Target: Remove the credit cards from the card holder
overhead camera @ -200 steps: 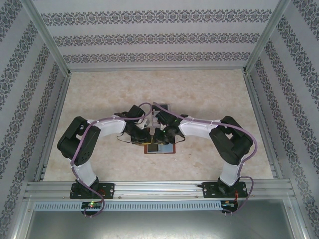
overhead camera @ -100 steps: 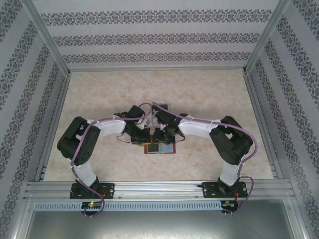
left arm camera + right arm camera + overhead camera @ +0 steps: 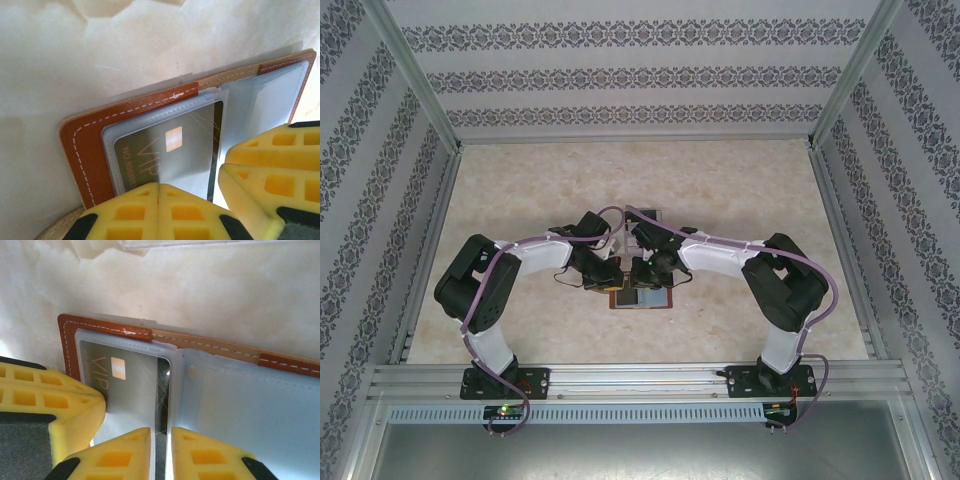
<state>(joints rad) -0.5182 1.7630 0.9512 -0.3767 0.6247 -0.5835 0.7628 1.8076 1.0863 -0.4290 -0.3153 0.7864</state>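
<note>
- Rail (image 3: 640, 375) of aluminium at the near edge carries both arm bases, and the arms bend inward to meet over the middle of the table (image 3: 740, 190).
- Left gripper (image 3: 157, 191): its yellow fingers are pressed flat against each other, tips down over the dark card in the card holder (image 3: 85, 145). They hide the lower part of the dark card (image 3: 165, 150).
- Right gripper (image 3: 161, 437) stands just beside the left one. Its fingers are almost together, with a slim gap straddling the dark card's right edge; I cannot tell whether they pinch anything.
- The card holder lies open and flat at the table's middle, reddish-brown leather outside, pale inside. From above, the two grippers cover its far half.
- The dark card, marked VIP with a gold chip, sits inside the left clear sleeve (image 3: 117, 150); the sleeve beside it looks pale.
- Clear plastic stand (image 3: 648, 214) sits just beyond the grippers, apart from the card holder.
- Patterned back wall (image 3: 640, 70) closes the far side.
</note>
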